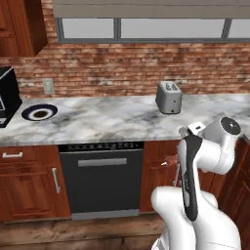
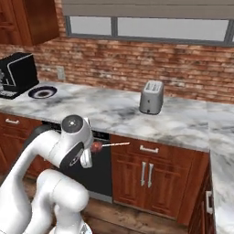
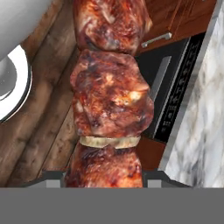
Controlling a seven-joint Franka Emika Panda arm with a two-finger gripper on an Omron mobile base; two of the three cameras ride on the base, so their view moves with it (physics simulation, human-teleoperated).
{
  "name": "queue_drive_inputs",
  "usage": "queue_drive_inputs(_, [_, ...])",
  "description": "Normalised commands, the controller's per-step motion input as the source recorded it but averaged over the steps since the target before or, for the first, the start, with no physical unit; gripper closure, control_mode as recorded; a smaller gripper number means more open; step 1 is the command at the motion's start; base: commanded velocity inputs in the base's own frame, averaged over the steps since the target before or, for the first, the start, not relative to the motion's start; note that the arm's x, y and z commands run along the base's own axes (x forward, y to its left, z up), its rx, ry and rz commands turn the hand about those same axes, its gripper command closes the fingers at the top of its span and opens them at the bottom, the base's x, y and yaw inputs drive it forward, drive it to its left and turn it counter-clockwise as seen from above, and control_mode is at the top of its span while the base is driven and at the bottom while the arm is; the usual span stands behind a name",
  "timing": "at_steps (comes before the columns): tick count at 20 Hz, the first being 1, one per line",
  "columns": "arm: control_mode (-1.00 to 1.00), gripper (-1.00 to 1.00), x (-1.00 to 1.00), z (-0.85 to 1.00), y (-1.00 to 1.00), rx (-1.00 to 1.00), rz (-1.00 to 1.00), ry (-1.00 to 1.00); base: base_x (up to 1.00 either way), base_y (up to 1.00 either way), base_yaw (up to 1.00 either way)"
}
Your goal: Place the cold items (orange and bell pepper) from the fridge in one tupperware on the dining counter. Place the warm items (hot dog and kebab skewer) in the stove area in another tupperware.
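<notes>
I see the gripper point(image 3: 105, 181) closed on the kebab point(image 3: 109, 87), held low before the dishwasher point(image 1: 101, 178); I judge it light, its meat soft and greasy, the stick point(image 2: 116, 144) stiff, so gripping the meat is safest.

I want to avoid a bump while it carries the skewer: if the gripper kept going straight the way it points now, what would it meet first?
Shut on the kebab skewer, the gripper points down past the meat toward the wooden floor in front of the dishwasher. The floor looks like the first thing met, though depth is hard to judge.
</notes>
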Motion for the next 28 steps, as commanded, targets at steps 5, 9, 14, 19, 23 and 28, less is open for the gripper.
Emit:
queue_drive_inputs(5, [1.00, 1.00, 0.00, 0.00, 0.00, 0.00, 0.00, 0.00, -1.00, -0.45, 0.13])
queue_drive_inputs(9, [1.00, 1.00, 0.00, 0.00, 0.00, 0.00, 0.00, 0.00, -1.00, -0.08, 0.00])
queue_drive_inputs(14, [1.00, 1.00, 0.00, 0.00, 0.00, 0.00, 0.00, 0.00, -1.00, -0.03, 0.00])
queue_drive_inputs(19, [1.00, 1.00, 0.00, 0.00, 0.00, 0.00, 0.00, 0.00, -1.00, -0.06, 0.00])
queue_drive_inputs(23, [1.00, 1.00, 0.00, 0.00, 0.00, 0.00, 0.00, 0.00, -1.00, -0.02, -0.01])
queue_drive_inputs(28, [1.00, 1.00, 0.00, 0.00, 0.00, 0.00, 0.00, 0.00, -1.00, -0.05, 0.00])
